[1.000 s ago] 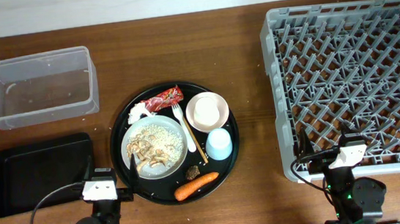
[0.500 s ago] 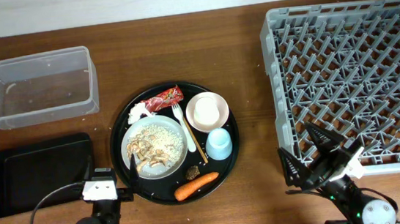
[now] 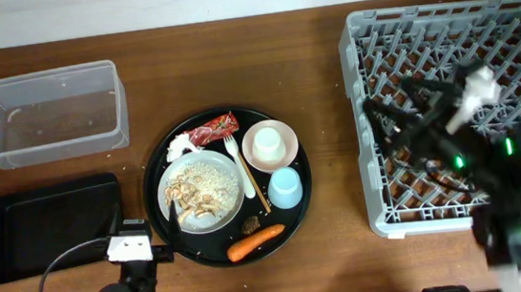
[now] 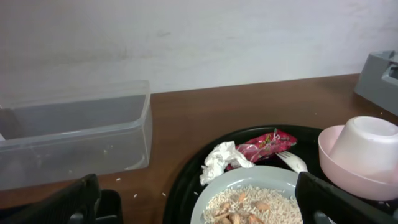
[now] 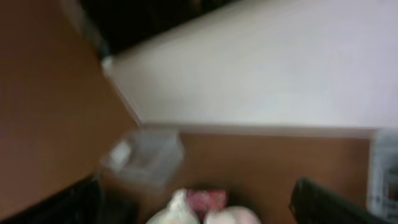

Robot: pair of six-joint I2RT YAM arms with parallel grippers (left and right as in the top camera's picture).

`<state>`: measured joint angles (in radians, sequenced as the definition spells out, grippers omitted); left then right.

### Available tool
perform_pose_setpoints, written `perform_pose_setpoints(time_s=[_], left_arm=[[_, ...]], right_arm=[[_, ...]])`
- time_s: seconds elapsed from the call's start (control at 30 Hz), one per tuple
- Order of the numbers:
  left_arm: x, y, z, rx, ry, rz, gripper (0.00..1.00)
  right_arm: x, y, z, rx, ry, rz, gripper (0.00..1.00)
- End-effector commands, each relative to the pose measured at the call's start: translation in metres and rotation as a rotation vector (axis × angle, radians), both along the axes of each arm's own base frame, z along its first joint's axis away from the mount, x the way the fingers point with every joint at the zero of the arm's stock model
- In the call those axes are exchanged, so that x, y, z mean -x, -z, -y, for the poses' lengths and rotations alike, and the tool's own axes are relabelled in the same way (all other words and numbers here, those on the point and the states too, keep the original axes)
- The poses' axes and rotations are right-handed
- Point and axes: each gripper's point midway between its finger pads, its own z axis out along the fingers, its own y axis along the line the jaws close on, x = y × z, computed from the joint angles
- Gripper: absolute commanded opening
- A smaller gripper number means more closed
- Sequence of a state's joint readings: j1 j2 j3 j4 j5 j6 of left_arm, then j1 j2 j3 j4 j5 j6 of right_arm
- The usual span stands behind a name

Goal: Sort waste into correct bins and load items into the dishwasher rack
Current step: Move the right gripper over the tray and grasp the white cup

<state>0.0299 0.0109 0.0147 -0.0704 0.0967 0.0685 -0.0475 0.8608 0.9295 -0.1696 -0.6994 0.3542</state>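
Note:
On the round black tray (image 3: pixel 203 250) sit a grey-white plate (image 3: pixel 164 205) of rice with mushroom (image 3: pixel 208 178), a red wrapper (image 3: pixel 215 127), a white tissue (image 3: pixel 180 146), a pinkish bowl (image 3: pixel 270 145), a blue cup (image 3: pixel 285 188), a white fork (image 3: pixel 241 167), a wooden stick (image 3: pixel 256 187), a carrot (image 3: pixel 256 243) and a brown lump (image 3: pixel 252 225). My left gripper (image 3: pixel 133 237) is open and empty at the tray's near left edge; its view shows the plate (image 4: pixel 249 183), tissue (image 4: pixel 219 160) and wrapper (image 4: pixel 264 144). My right gripper (image 3: pixel 394 114) is open, raised over the grey rack (image 3: pixel 479 29).
The clear box (image 3: pixel 50 147) stands at the far left, with the flat black tray (image 3: pixel 48 229) in front of it. The rack fills the right side. The right wrist view is blurred and shows the box (image 5: pixel 146 155) and wrapper (image 5: pixel 205 200) far off.
My right arm has risen from the table's front edge and swung up over the rack, its gripper open. The left arm and the objects have not moved.

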Motion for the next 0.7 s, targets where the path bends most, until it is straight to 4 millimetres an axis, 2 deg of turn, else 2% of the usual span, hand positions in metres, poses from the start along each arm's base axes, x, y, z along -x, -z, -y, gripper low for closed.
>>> perform_pose_setpoints(time_s=[0.0, 0.07, 0.13, 0.17, 0.23, 0.27, 0.3, 0.33, 0.43, 0.53, 0.67], left_arm=[[0.000, 0.002, 0.001, -0.016, 0.004, -0.002, 0.99], [0.000, 0.002, 0.001, -0.016, 0.004, -0.002, 1.00], [0.000, 0.002, 0.001, -0.016, 0.004, -0.002, 0.99], [0.000, 0.002, 0.001, -0.016, 0.004, -0.002, 0.99], [0.000, 0.002, 0.001, -0.016, 0.004, -0.002, 0.99], [0.000, 0.002, 0.001, -0.016, 0.004, -0.002, 0.99], [0.000, 0.002, 0.001, -0.016, 0.004, -0.002, 0.99], [0.000, 0.002, 0.001, -0.016, 0.004, -0.002, 0.99], [0.000, 0.002, 0.001, -0.016, 0.004, -0.002, 0.99], [0.000, 0.002, 0.001, -0.016, 0.004, -0.002, 0.99], [0.000, 0.002, 0.001, -0.016, 0.004, -0.002, 0.99]], right_arm=[[-0.036, -0.004, -0.036, 0.187, -0.067, -0.043, 0.98], [-0.066, 0.036, -0.057, 0.356, 0.018, -0.207, 0.98], [-0.079, 0.076, -0.073, 0.503, 0.089, -0.317, 0.99], [-0.080, 0.088, -0.081, 0.533, 0.084, -0.341, 0.99], [-0.071, 0.131, -0.111, 0.571, 0.040, -0.466, 0.99], [-0.068, 0.140, -0.117, 0.568, 0.031, -0.499, 0.99], [-0.062, 0.154, -0.126, 0.569, 0.022, -0.554, 0.99], [-0.049, 0.177, -0.137, 0.621, -0.017, -0.617, 0.99], [-0.026, 0.215, -0.144, 0.728, -0.065, -0.729, 0.99], [-0.003, 0.243, -0.128, 0.806, -0.055, -0.886, 0.99], [0.002, 0.257, -0.125, 0.790, -0.012, -0.972, 0.99]])
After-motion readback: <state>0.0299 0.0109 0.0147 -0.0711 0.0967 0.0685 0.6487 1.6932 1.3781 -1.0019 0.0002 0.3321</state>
